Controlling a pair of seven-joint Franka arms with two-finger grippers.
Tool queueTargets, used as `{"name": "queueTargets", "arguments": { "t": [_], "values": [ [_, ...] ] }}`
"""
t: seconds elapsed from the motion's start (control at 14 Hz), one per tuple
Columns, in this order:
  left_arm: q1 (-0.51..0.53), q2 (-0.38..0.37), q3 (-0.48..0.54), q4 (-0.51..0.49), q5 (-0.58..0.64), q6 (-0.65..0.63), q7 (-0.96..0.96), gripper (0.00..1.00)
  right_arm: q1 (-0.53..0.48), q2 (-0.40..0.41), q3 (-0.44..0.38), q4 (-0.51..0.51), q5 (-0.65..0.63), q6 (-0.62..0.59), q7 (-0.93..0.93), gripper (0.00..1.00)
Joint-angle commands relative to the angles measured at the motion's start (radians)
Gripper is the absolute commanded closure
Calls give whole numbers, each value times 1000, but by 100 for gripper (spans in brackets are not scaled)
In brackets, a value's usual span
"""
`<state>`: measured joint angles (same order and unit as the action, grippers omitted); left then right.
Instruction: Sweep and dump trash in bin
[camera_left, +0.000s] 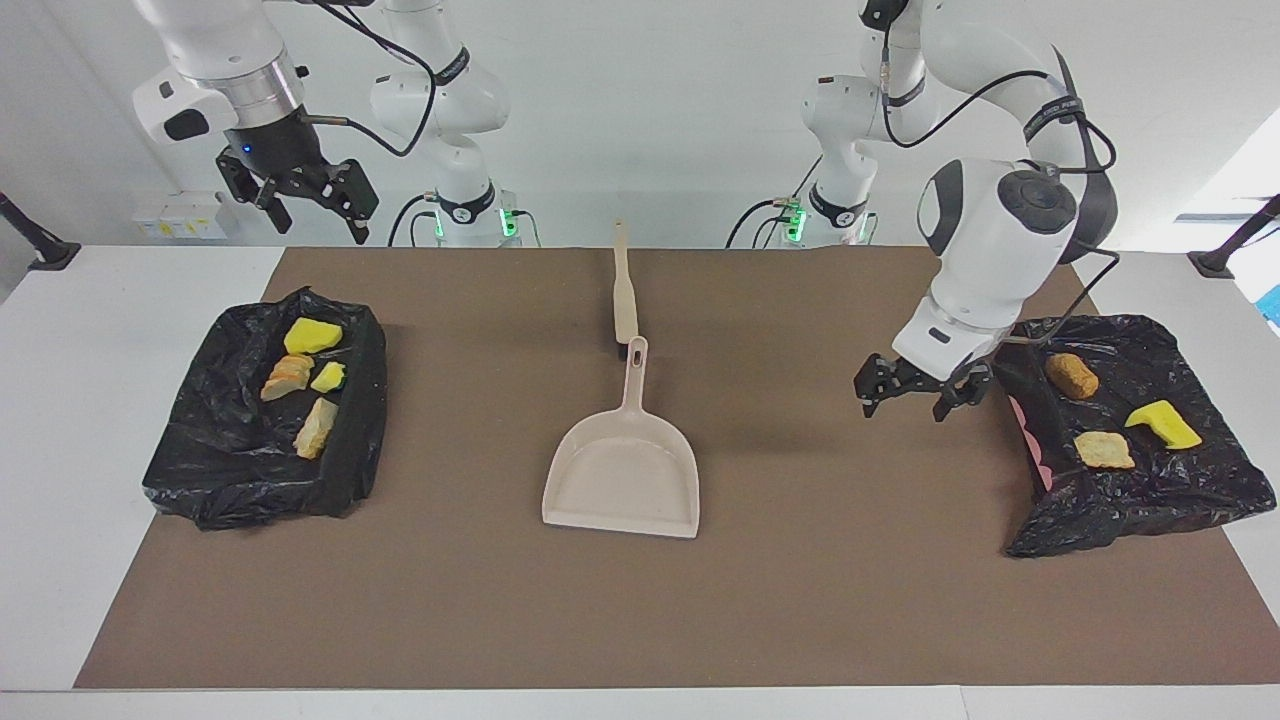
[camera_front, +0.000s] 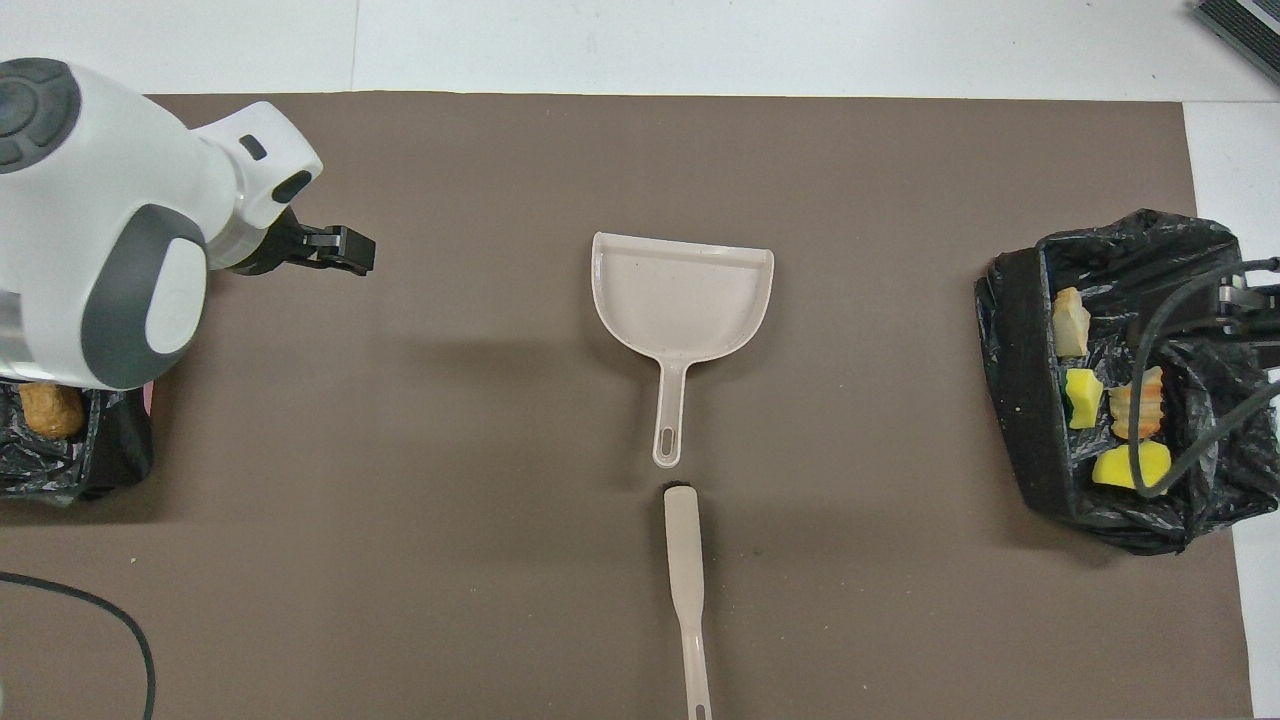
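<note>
From my station, every piece of trash I can see already lies in a bag, and no piece is left on the brown mat (camera_left: 800, 600). The crumpled black bin bag at the right arm's end (camera_left: 215, 470) holds two bright yellow sponge chunks (camera_left: 312, 335) and two golden-brown bread lumps (camera_left: 288, 377). The black bin bag at the left arm's end (camera_left: 1180, 490) holds a brown pastry lump (camera_left: 1071, 375), a flat bread piece (camera_left: 1104, 450) and one yellow sponge chunk (camera_left: 1163, 424).

The beige plastic dustpan (camera_left: 622, 485) rests empty at the middle of the mat, its handle pointing toward the robots. The beige-handled brush (camera_left: 625, 295) lies in line with it, close to the mat's robot-side edge, its head just clear of the handle's tip.

My left gripper (camera_left: 920, 392) hangs with fingers apart and empty above the mat, beside the inner edge of its bag. My right gripper (camera_left: 300, 195), also spread and empty, waits high over the bag at its own end.

I judge the sweeping and dumping done; only parking the arms seems left.
</note>
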<state>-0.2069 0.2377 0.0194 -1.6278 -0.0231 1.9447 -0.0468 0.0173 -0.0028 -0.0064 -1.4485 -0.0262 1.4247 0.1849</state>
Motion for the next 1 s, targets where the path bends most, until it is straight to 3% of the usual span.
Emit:
{"name": "queueTargets", "arguments": {
  "t": [0.0,0.36,0.93],
  "values": [
    [58,-50,-9,-1,-8,-70,51,0,-11,-6,2,-7,3,-6,-25,0],
    [132,-136,-9,-3,-8,-193,85,0,-11,-6,3,-7,3,-6,-27,0],
    [133,-254,30,-14,-3,-335,84,0,-11,-6,3,-7,3,-6,-25,0]
  ]
}}
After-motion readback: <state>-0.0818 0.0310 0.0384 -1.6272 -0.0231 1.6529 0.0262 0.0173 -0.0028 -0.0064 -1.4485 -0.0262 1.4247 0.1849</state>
